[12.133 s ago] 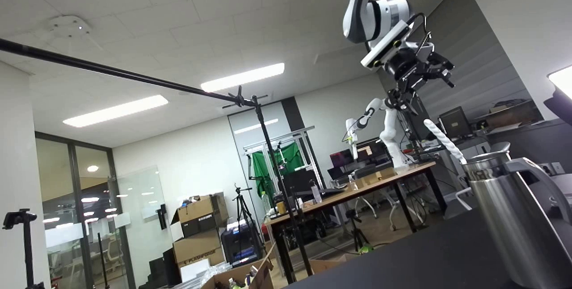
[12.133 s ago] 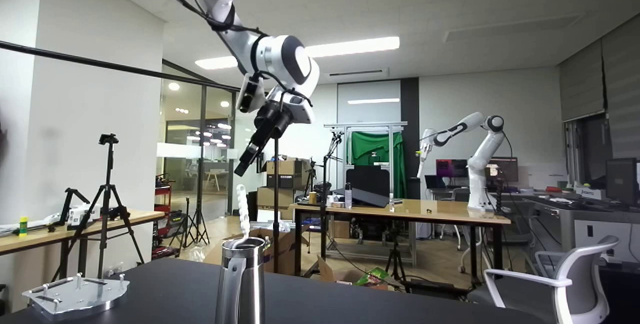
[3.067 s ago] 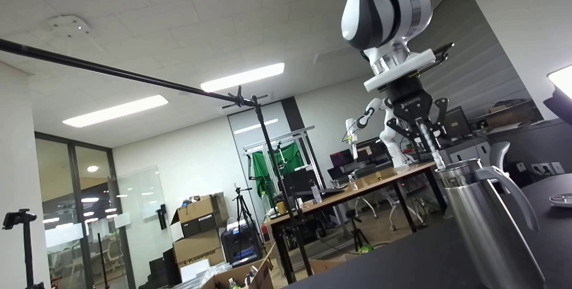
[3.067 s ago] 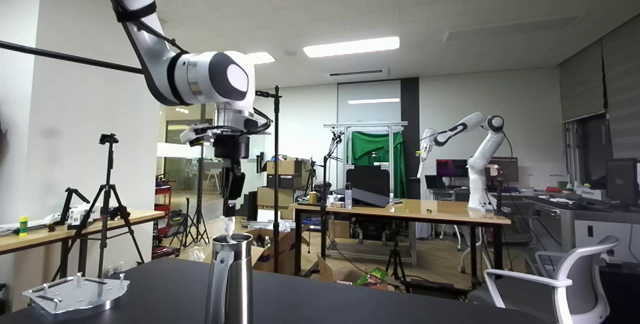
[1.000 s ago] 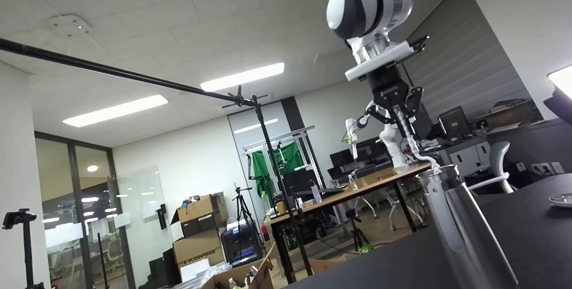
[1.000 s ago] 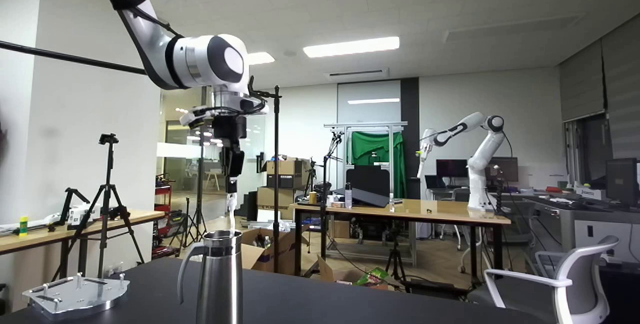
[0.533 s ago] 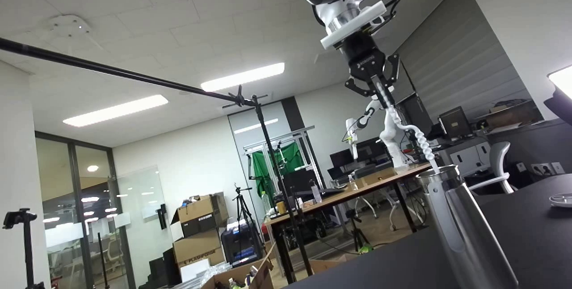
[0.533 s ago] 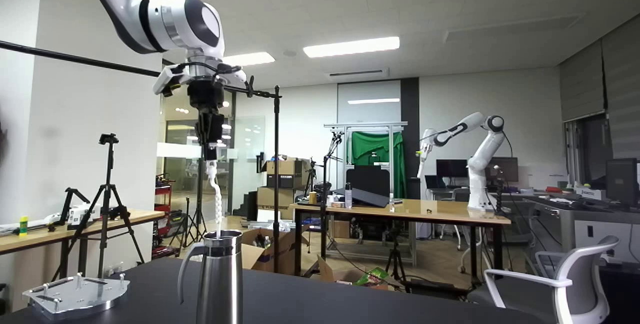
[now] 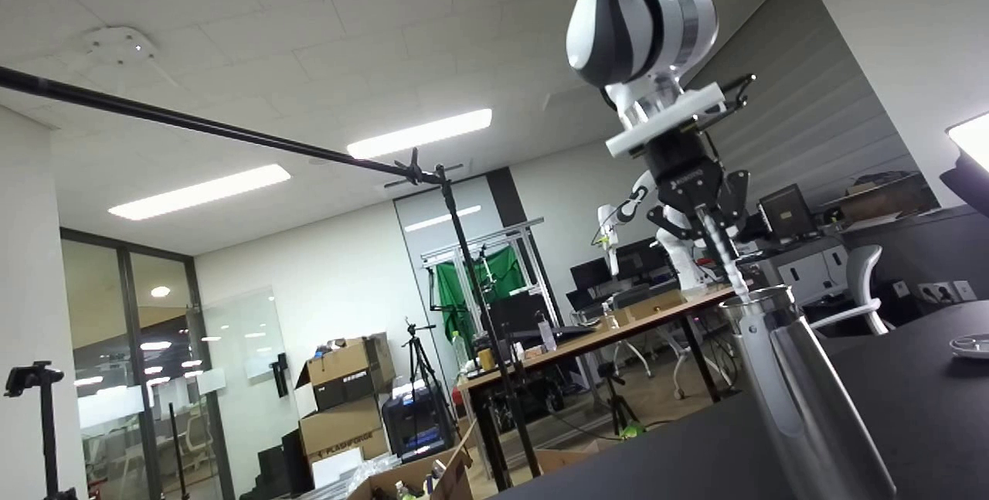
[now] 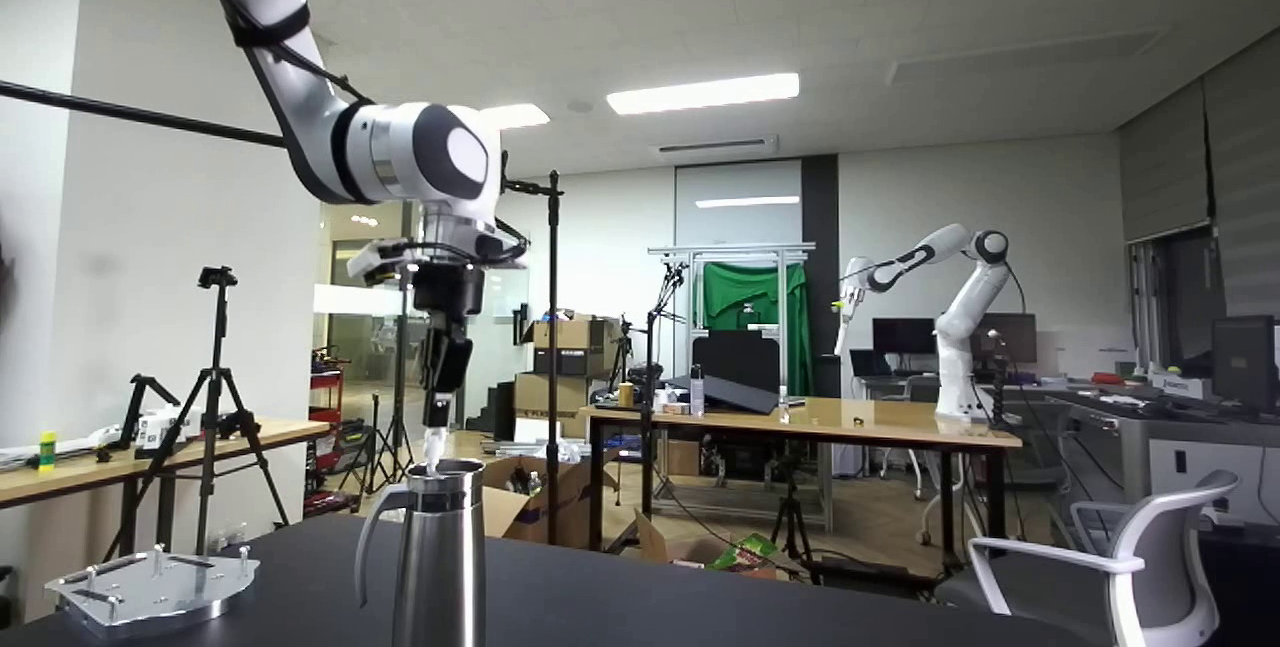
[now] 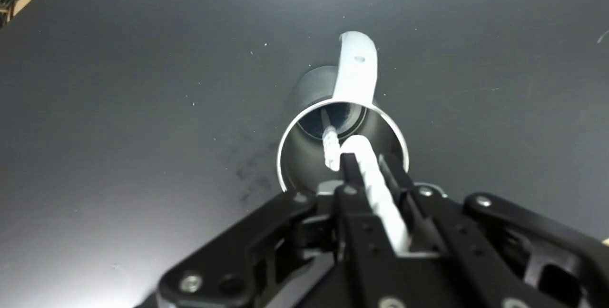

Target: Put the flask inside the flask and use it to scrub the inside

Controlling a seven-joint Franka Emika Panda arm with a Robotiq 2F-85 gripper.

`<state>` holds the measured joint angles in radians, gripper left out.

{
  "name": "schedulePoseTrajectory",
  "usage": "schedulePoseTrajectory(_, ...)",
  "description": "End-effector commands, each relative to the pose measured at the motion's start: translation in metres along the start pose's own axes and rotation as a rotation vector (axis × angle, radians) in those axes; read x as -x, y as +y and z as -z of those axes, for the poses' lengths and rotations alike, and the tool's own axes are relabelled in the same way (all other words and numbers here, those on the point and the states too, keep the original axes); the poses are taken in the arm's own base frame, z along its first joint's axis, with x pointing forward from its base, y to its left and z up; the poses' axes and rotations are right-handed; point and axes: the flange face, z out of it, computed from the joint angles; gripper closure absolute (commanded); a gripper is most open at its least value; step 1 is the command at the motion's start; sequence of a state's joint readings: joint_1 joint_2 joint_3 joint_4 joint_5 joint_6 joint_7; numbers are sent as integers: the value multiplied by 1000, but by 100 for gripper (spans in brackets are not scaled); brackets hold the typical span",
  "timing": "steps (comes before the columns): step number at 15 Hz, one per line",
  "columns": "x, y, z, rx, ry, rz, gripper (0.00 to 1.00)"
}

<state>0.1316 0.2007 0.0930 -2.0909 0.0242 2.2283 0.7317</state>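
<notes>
The flask is a steel pitcher (image 9: pixel 807 407) standing upright on the black table, its grey handle (image 10: pixel 372 542) turned to the left in an exterior view. My gripper (image 11: pixel 370 160) is shut on a white twisted stick (image 11: pixel 330 148), just above the open mouth. In both exterior views only a short length of stick shows between the gripper (image 10: pixel 437 417) and the rim (image 10: pixel 445 472). The wrist view looks into the flask, where the stick's lower part bends and reaches down along the inside. Its very tip is hard to make out at the bottom. No second flask is in view.
A silver plate with metal posts (image 10: pixel 155 592) lies on the black table (image 10: pixel 640 597). Near the table stand a tripod (image 10: pixel 215 397), a white chair (image 10: pixel 1150 567) and an open cardboard box (image 10: pixel 560 502). Another white arm (image 10: pixel 965 327) stands on a farther table.
Since half a second ago my gripper has come down, pushing the stick from mostly drawn out to deep inside. Compared with three seconds ago, the flask has shifted and its handle has turned.
</notes>
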Motion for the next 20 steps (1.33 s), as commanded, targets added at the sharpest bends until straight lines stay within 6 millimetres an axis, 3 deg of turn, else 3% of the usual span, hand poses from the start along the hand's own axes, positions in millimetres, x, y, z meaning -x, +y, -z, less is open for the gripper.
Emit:
schedulePoseTrajectory(1, -21, -1, -17, -26, -17, -23, 96)
schedulePoseTrajectory(5, -20, -2, 2, -30, 1, -23, 96)
schedulePoseTrajectory(6, -18, -2, 7, -27, 0, -36, 60)
schedulePoseTrajectory(8, -10, 0, 17, 24, -2, -16, 54)
schedulePoseTrajectory(13, 21, 8, 65, 67, -19, 27, 19)
schedulePoseTrajectory(16, 27, 23, 76, 96, -114, 8, 1)
schedulePoseTrajectory(17, 25, 11, 70, 78, -68, 36, 17)
schedulePoseTrajectory(20, 26, 20, 75, 98, -96, 23, 0)
